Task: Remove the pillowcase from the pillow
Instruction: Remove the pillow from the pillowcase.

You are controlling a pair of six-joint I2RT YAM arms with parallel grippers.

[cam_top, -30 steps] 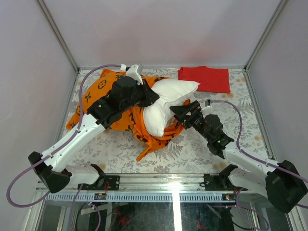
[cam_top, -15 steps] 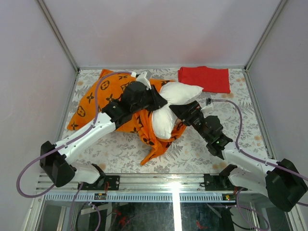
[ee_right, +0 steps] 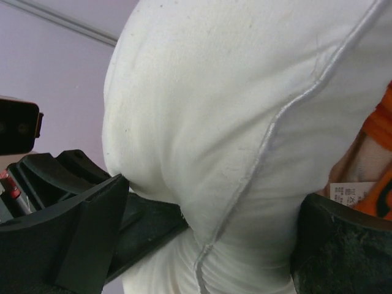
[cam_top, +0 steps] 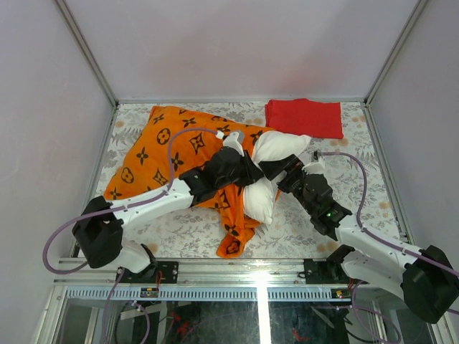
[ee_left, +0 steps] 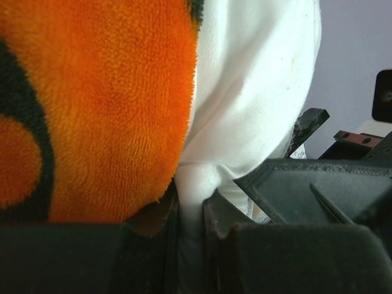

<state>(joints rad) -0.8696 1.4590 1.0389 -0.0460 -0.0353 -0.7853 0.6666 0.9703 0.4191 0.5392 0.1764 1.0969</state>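
Note:
The white pillow (cam_top: 267, 193) lies bunched at mid-table, mostly bare. The orange pillowcase (cam_top: 179, 147) with black motifs is spread to its left, and a tail of it runs under the pillow toward the near edge. My left gripper (cam_top: 247, 174) is shut on a pinched fold of the pillow (ee_left: 251, 92); its jaws (ee_left: 190, 245) hold white fabric, with the pillowcase (ee_left: 92, 110) pressed against its left side. My right gripper (cam_top: 281, 172) reaches open around the pillow's middle from the right. In the right wrist view the right gripper (ee_right: 208, 260) is open around the pillow (ee_right: 233, 116), with the pillowcase (ee_right: 381, 122) at the right edge.
A folded red cloth (cam_top: 305, 118) lies at the back right. The floral table covering (cam_top: 179, 226) is bounded by metal frame rails and grey walls. The two grippers are close together over the pillow.
The left gripper and the pillow have moved toward the near right. The pillowcase has shifted to the near right and now lies flatter, and more of the pillow is bare.

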